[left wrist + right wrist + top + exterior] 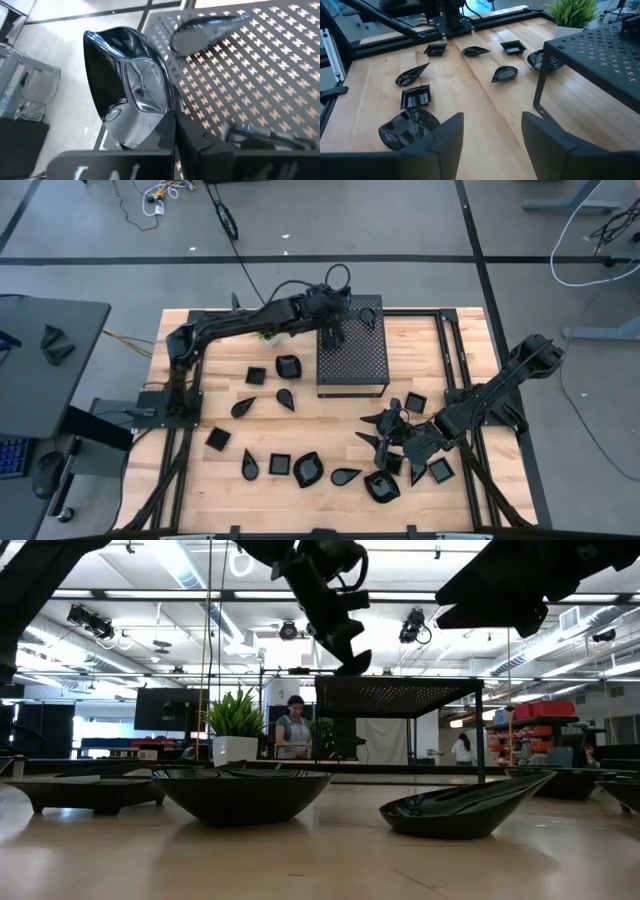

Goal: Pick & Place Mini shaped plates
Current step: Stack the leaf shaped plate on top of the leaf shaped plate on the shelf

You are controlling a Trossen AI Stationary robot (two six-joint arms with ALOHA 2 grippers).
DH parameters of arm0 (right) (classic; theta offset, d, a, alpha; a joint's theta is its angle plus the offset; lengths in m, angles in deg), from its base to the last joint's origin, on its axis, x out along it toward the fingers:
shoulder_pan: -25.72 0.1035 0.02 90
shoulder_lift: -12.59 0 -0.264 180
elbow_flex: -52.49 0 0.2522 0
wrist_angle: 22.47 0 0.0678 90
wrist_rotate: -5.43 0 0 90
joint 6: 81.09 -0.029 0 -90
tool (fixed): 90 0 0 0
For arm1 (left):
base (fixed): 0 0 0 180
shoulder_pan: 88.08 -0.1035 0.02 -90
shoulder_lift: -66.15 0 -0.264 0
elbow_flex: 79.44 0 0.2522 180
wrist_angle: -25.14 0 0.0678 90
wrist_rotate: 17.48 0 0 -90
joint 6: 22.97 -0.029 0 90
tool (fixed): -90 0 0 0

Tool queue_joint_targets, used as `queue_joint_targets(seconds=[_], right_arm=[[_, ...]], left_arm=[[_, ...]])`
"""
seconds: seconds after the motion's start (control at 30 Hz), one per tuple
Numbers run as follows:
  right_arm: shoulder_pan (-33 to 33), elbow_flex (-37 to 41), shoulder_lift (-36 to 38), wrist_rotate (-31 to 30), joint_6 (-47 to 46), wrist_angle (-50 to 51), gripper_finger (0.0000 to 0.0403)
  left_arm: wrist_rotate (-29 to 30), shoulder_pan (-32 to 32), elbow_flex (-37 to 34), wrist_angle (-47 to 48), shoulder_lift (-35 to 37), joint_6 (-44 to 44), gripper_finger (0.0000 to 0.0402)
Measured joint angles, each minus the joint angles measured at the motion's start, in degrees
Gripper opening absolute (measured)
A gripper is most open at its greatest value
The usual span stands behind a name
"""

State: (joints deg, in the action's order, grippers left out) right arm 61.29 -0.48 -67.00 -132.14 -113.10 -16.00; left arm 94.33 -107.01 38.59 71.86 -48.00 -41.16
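My left gripper (pixel 175 136) is shut on one glossy black mini plate (pixel 125 85) over the left edge of the black perforated box (pixel 352 365), toward its far end. A teardrop plate (pixel 200 35) lies flat on the box's top near its far edge. Several more mini plates lie on their undersides on the wooden table, among them a rounded one (pixel 287 366) and a square one (pixel 218 439). My right gripper (pixel 492 135) hovers open over the plates at the near right (pixel 397 442), with nothing between its fingers. My left gripper pinches the plate's raised rim (pixel 150 125) between its two fingers. The fingers slant down from the table's left side. The plate stands tilted on edge beyond the fingertips, its hollow side showing, just above the box's top (pixel 260 75).
A green potted plant (pixel 237 725) stands at the table's far edge, left of the box. Plates (pixel 381 486) crowd the near right around my right gripper. Black frame rails run along the table's sides (pixel 445 350). A person stands in the room beyond (pixel 293 730).
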Motion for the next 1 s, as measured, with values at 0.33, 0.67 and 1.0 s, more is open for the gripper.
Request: queue_joint_targets(seconds=[0.33,0.67,1.0], right_arm=[[0.00,0.00,0.00,0.00,0.11,0.04,0.0204],[0.00,0.00,0.00,0.00,0.15,0.04,0.0204],[0.00,-0.02,0.00,0.00,0.15,0.04,0.0204]], left_arm=[[0.48,-0.25,-0.08,0.37,-1.48,1.37,0.0008],[0.61,-0.25,-0.07,0.25,-1.51,1.54,0.0011],[1.11,-0.95,-0.09,1.30,-1.46,2.59,0.0011]])
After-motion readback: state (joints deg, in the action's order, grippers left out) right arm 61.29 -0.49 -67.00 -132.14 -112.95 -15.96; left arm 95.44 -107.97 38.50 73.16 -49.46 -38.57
